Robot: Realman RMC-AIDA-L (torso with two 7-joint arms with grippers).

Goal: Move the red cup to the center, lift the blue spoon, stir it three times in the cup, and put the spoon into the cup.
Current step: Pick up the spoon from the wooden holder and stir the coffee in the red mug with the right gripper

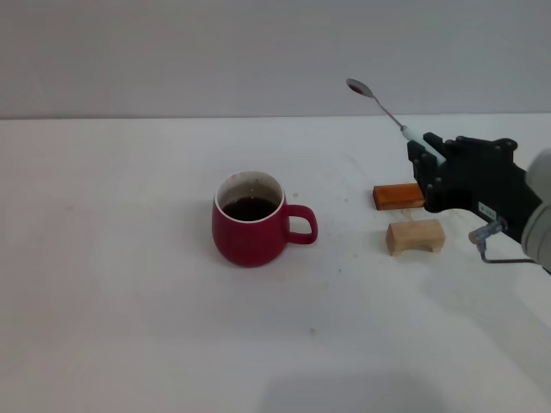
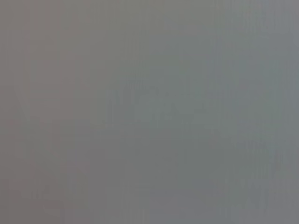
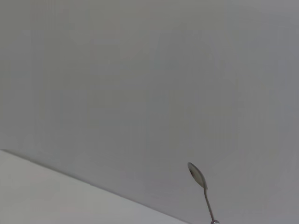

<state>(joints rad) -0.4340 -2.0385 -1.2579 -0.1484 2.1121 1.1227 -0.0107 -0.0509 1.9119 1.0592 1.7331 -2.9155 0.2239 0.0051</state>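
Note:
The red cup (image 1: 250, 221) stands upright near the middle of the white table, dark liquid inside, handle pointing right. My right gripper (image 1: 428, 162) is shut on the pale-blue handle of the blue spoon (image 1: 379, 103) and holds it in the air at the right, well right of the cup. The spoon's grey bowl points up and to the left, away from the table. The bowl and neck also show in the right wrist view (image 3: 198, 179) against the grey wall. The left gripper is out of view.
An orange-brown block (image 1: 398, 196) and a tan wooden block (image 1: 415, 236) lie on the table just below my right gripper. The table's far edge meets a grey wall. The left wrist view shows only plain grey.

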